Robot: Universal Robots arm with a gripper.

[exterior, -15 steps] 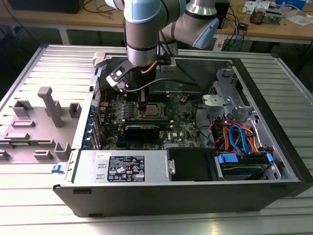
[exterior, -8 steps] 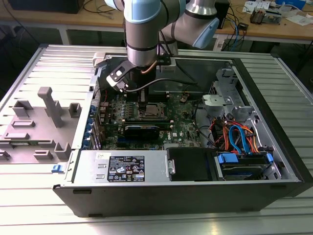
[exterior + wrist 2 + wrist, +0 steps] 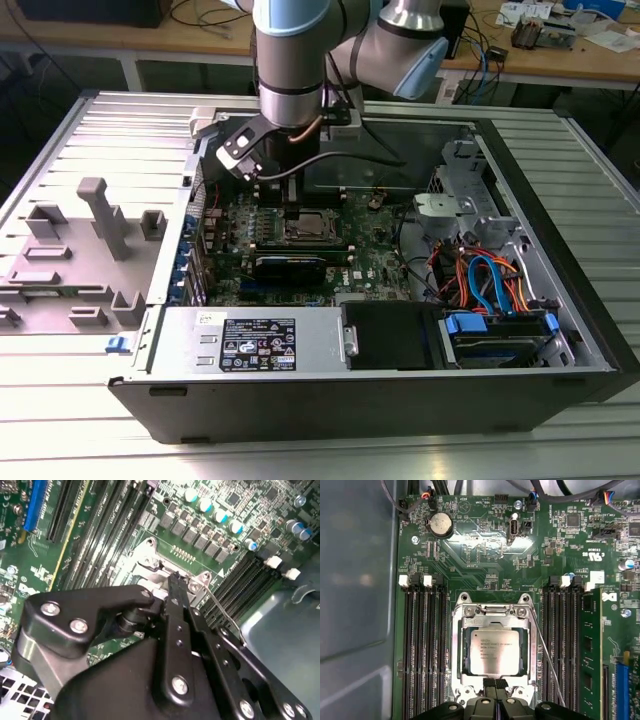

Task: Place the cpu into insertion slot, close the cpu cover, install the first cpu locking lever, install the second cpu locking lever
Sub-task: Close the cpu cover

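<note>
The gripper point(image 3: 495, 684), fingers closed tip to tip with nothing visible between them, rests its tips at the near edge of the cpu cover point(image 3: 457, 645), seen in both wrist views; whether it presses on the metal or only touches it cannot be told. The cover lies flat over the insertion slot point(image 3: 466, 655), framing the cpu point(image 3: 493, 651), which sits square in the socket with its silver top showing through the cut-out; the first two steps look done. A thin wire locking lever point(image 3: 547, 660) slants away from the socket's corner across the memory slots point(image 3: 557, 645) beside it, apparently not latched; the other lever cannot be made out, so both lever steps seem left to do. Around the socket spreads the green motherboard point(image 3: 485, 550), inside the open computer case point(image 3: 560, 240).
</note>
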